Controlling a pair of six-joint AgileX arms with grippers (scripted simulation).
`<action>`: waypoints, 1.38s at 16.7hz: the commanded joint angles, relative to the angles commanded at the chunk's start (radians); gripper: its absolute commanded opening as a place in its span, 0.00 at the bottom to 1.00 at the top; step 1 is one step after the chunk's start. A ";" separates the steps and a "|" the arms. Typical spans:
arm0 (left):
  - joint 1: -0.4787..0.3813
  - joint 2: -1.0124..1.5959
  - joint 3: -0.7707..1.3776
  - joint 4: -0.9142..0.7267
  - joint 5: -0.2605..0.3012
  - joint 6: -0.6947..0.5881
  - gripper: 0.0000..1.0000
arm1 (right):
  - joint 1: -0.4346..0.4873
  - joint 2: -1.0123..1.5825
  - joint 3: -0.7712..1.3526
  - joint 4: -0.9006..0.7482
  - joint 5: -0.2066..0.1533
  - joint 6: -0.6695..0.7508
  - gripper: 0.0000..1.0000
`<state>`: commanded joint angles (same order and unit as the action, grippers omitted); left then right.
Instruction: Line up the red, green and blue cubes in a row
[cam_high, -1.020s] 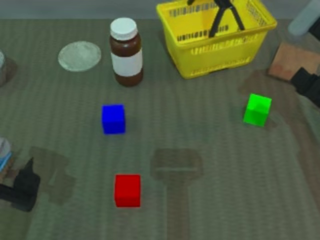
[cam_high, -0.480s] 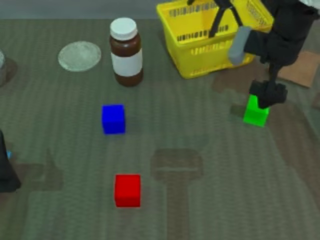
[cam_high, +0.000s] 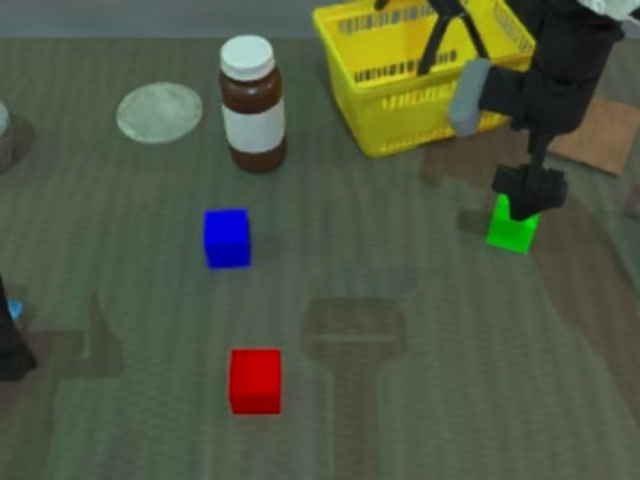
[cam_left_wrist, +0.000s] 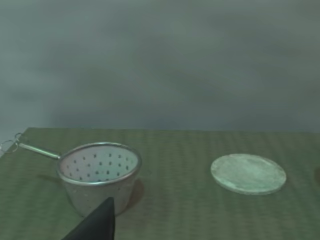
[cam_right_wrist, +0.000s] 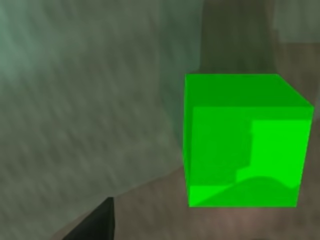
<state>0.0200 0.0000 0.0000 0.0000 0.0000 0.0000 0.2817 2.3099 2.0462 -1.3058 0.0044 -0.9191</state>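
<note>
Since a moment ago the right gripper (cam_high: 529, 190) has dropped a little lower over the green cube (cam_high: 512, 230), which sits at the table's right, near the yellow basket (cam_high: 400, 100). Whether its fingers are spread cannot be told. It should centre squarely before pinching. The blue cube (cam_high: 227, 238) and red cube (cam_high: 255, 380) lie well left; the left gripper (cam_high: 10, 350) idles at the left edge.
</note>
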 joint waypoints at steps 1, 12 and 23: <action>0.000 0.000 0.000 0.000 0.000 0.000 1.00 | 0.001 0.001 -0.003 0.003 0.000 -0.001 1.00; 0.000 0.000 0.000 0.000 0.000 0.000 1.00 | 0.007 0.061 -0.215 0.275 0.000 0.001 1.00; 0.000 0.000 0.000 0.000 0.000 0.000 1.00 | 0.007 0.061 -0.215 0.275 0.000 0.001 0.32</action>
<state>0.0200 0.0000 0.0000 0.0000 0.0000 0.0000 0.2888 2.3712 1.8312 -1.0308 0.0048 -0.9181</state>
